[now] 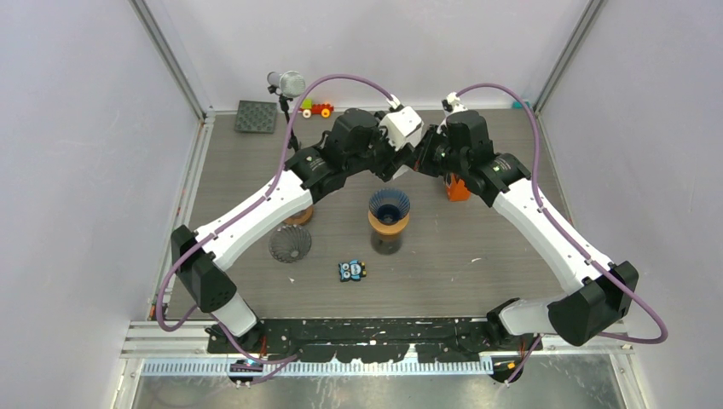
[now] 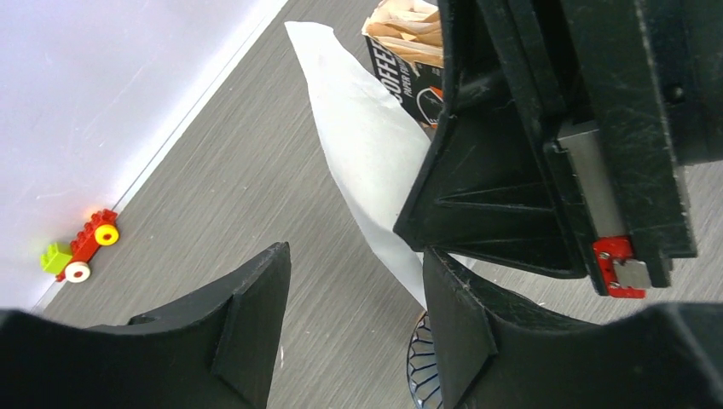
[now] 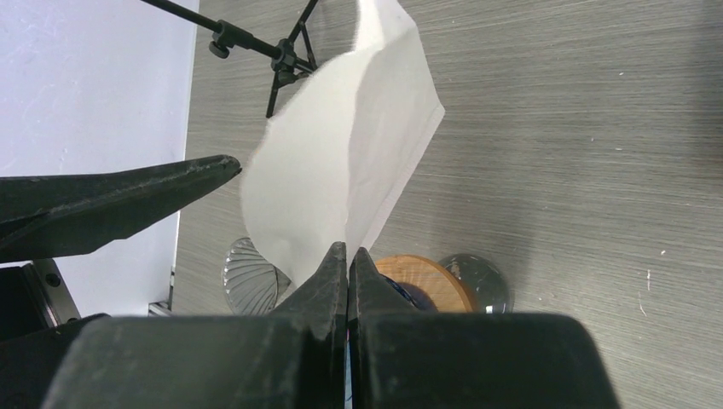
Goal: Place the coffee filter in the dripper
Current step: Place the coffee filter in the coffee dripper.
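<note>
Coffee filter point(image 3: 341, 170) is pinched by its edge in the right pincer point(image 3: 348, 256) (jaws clamped), left pincer point(image 2: 356, 256) gaping close by.

White filter point(image 3: 341, 162) held aloft, blue dripper point(image 1: 379, 203) upright

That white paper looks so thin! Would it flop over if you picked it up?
Probably only a little: the coffee filter sticks out from the right tool, pinched at one corner, with just a soft curve. It seems very light, since that tiny pinch holds it. It might crumple if squeezed, as it already shows a fold.
</note>
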